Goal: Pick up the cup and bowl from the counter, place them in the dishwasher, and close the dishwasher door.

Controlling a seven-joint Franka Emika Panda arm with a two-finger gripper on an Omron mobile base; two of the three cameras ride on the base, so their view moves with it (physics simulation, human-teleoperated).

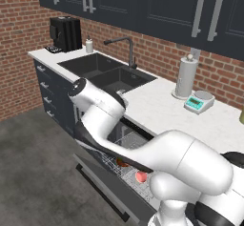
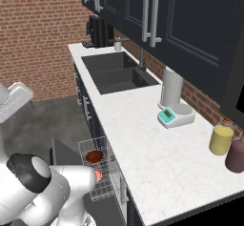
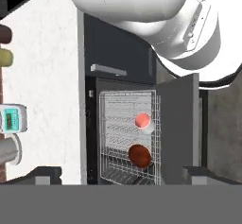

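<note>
- I see the small grey-white cup with the salmon-red inside (image 3: 143,121) lying in the pulled-out silver wire rack (image 3: 127,138) of the dark-fronted dishwasher (image 3: 118,83); it also shows in the rack from the left base view (image 1: 141,176) and the right base view (image 2: 97,175).
- The shallow dark reddish-brown bowl (image 3: 140,155) sits in the same rack, just beside the cup but apart from it; in the right base view (image 2: 94,156) it lies farther along the rack than the cup.
- The flat dark navy-grey dishwasher door (image 3: 178,128) hangs open, its grey inner face turned to the rack, its bar handle (image 1: 102,192) visible in the left base view.
- My hand (image 3: 121,175) looks toward the rack from well apart; its two dark tips (image 3: 45,175) stand wide apart at the edges of the hand view, holding nothing.
- On the long white marbled countertop (image 2: 157,158) stand a white paper-towel roll (image 2: 171,87), a small teal-faced kitchen scale (image 2: 175,114), a yellow tumbler (image 2: 221,139) and a maroon tumbler (image 2: 235,154).
- I can read no lettering or brand anywhere; the scale's display is too small to make out.
</note>
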